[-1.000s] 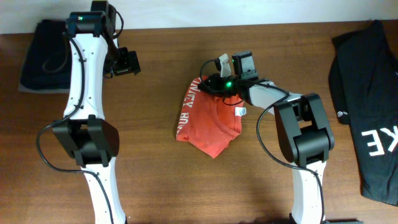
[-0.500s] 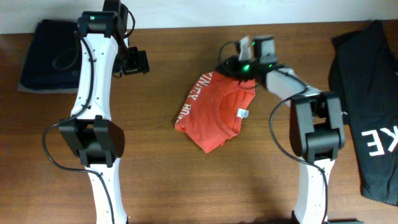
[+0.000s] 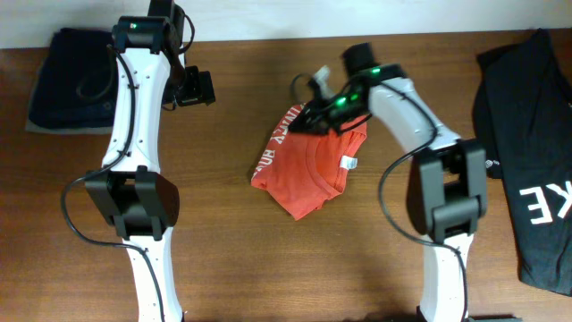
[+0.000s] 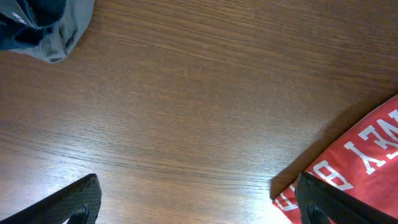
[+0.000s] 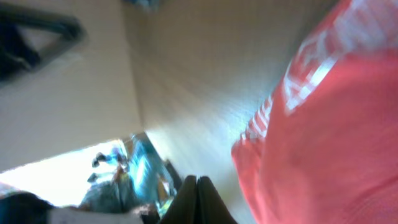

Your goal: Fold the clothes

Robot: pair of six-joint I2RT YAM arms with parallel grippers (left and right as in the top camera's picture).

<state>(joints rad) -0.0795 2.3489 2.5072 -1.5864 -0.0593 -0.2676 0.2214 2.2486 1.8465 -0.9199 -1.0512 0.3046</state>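
Red-orange T-shirt blurred, black T-shirt cut off at edge

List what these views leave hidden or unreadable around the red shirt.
- Lettering on the red-orange T-shirt: too small overhead, cut by the frame edge in left wrist, blurred in right wrist.
- Whether the shut right tool pinches cloth: overhead its own arm covers the tips; right wrist is blurred.
- Black T-shirt: cut off by overhead's right edge.

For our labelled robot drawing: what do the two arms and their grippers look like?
The left arm and right arm share white links, black joint housings, loose black cables and a green light. The left gripper and right gripper are black.
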